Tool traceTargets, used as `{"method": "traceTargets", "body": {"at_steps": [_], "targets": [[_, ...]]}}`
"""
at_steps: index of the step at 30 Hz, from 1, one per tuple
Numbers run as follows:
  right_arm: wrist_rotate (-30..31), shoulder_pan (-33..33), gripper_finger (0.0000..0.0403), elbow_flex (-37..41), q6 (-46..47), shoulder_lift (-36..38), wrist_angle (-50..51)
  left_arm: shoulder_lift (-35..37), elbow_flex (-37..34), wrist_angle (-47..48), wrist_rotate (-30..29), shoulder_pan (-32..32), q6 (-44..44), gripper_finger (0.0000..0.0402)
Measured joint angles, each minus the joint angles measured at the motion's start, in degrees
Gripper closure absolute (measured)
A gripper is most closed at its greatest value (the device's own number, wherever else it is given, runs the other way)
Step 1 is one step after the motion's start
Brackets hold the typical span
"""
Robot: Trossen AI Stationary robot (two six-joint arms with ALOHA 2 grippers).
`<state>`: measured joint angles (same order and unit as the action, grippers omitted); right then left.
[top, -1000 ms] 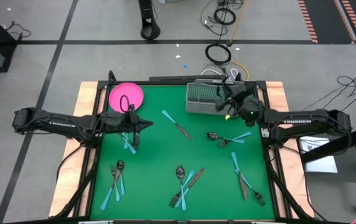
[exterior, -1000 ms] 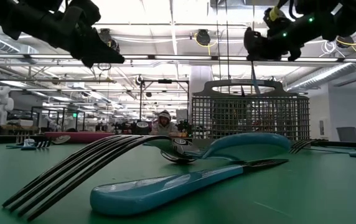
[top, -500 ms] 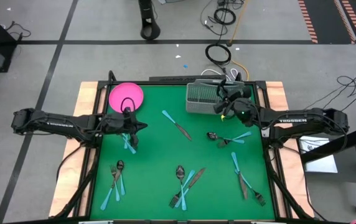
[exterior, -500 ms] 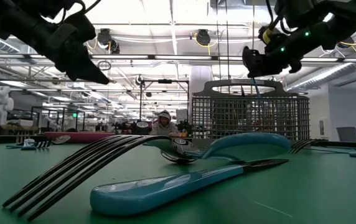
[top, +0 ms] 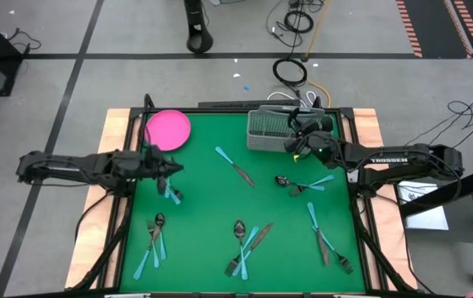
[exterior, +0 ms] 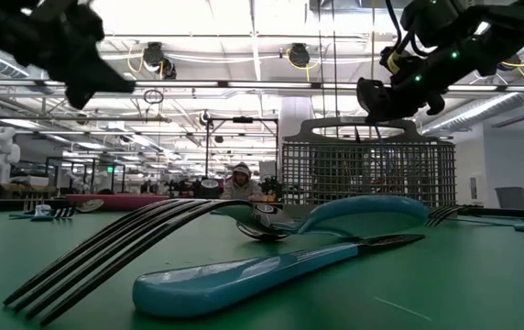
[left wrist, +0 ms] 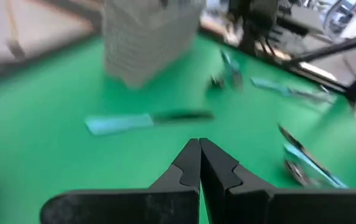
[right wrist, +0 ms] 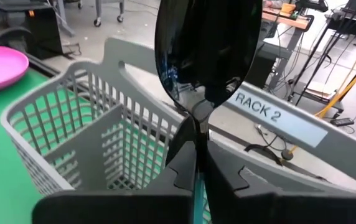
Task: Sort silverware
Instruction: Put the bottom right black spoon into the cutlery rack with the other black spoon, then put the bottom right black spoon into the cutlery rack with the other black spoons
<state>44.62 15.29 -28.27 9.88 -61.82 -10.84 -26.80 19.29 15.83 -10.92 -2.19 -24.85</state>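
The silverware lies scattered on the green table (top: pixel 212 199): a knife (top: pixel 235 165) in the middle, a pair (top: pixel 170 192) near the left edge, and groups at the near left (top: pixel 154 244), near middle (top: pixel 245 240) and right (top: pixel 327 240). My right gripper (top: pixel 297 142) is over the gray wire basket (top: pixel 268 131) at the far edge, shut on a spoon (right wrist: pixel 206 50). My left gripper (top: pixel 174 168) hovers shut and empty near the left edge, beside the pink plate (top: pixel 168 128). My right gripper pinches the spoon's neck (right wrist: pixel 198 121), just under the dark bowl, between its two fingers. The fingers come nearly level from the table's right side. The spoon stands bowl up above the basket's rim, clear of the table, and its blue handle (right wrist: pixel 195 186) runs down between the fingers.
The basket (right wrist: pixel 91 143) has several compartments and a label reading RACK 2. A spoon and fork (top: pixel 303 184) lie just near of the right gripper. In the low view a fork and a knife (exterior: pixel 244 270) lie close to the camera. Wooden rims edge the table on both sides.
My left gripper has drawn back toward the table's left edge, staying shut and rolling somewhat. My right gripper has sunk a little toward the basket with the spoon still in it.
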Motion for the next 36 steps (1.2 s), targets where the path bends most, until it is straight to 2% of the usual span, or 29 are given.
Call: {"method": "traceTargets", "body": {"at_steps": [2,4,9,13,19,25,33,36], "targets": [[0.0,0.0,0.0392,0.0,0.0,0.0,1.0,-0.3,-1.4,0.5,2.5,-0.7,-2.7,0.0402],[0.0,0.0,0.0387,0.0,0.0,0.0,1.7,-0.6,-2.6,0.6,2.7,-1.3,-3.3,0.0402],[0.2,0.0,0.0374,0.0,3.5,0.0,3.0,-0.7,-5.6,-3.0,-4.3,-1.8,-0.8,0.0402],[0.3,0.0,0.0364,0.0,4.3,0.0,4.5,-0.6,-6.5,-7.9,-4.5,-1.8,1.9,0.0402],[0.4,0.0,0.0332,0.0,4.1,0.0,4.9,-0.7,-6.6,-9.7,-4.4,-1.8,4.4,0.0395],[0.4,0.0,0.0292,-0.9,1.5,2.1,5.1,-1.9,-6.6,-17.0,-2.1,-1.8,9.0,0.0342],[-0.1,0.0,0.0258,-7.0,-0.8,5.0,5.6,-3.5,-6.6,-23.3,-1.3,-1.8,15.2,0.0251],[-4.3,-0.1,0.0252,-10.1,-0.9,5.3,5.6,-3.5,-6.6,-23.2,-0.9,-1.8,16.5,0.0232]]}}
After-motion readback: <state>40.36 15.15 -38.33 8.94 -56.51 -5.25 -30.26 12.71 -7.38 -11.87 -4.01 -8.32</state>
